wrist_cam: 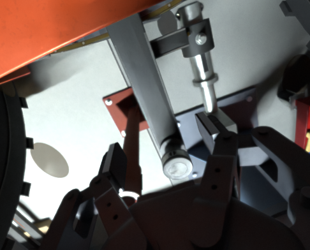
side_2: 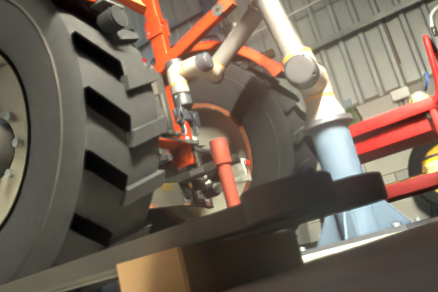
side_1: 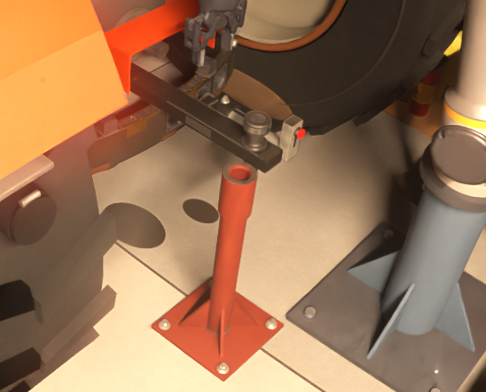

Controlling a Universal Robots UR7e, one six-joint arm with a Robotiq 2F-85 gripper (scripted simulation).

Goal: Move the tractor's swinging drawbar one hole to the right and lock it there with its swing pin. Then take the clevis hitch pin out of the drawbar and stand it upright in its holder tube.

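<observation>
The dark drawbar [side_1: 202, 120] sticks out from under the tractor, with the clevis hitch pin [side_1: 257, 129] standing in its outer end. In the wrist camera the drawbar [wrist_cam: 144, 89] runs up the middle and the hitch pin's round head [wrist_cam: 177, 165] shows at its near end. The red holder tube [side_1: 236, 210] stands upright on its red base plate just in front of the drawbar's tip. My gripper [side_1: 213, 44] is open and holds nothing, over the drawbar's inner part near the swing pin [side_1: 225, 99]. A silver pin on a bracket [wrist_cam: 201, 67] lies beyond my fingertips [wrist_cam: 167, 150].
Behind the drawbar stands the large black tractor tyre [side_1: 352, 55], with the orange tractor body [side_1: 42, 80] to the left. The robot's blue-grey pedestal [side_1: 432, 260] stands on a grey plate to the right of the tube. A small grey block with a red knob [side_1: 293, 135] sits at the drawbar's tip.
</observation>
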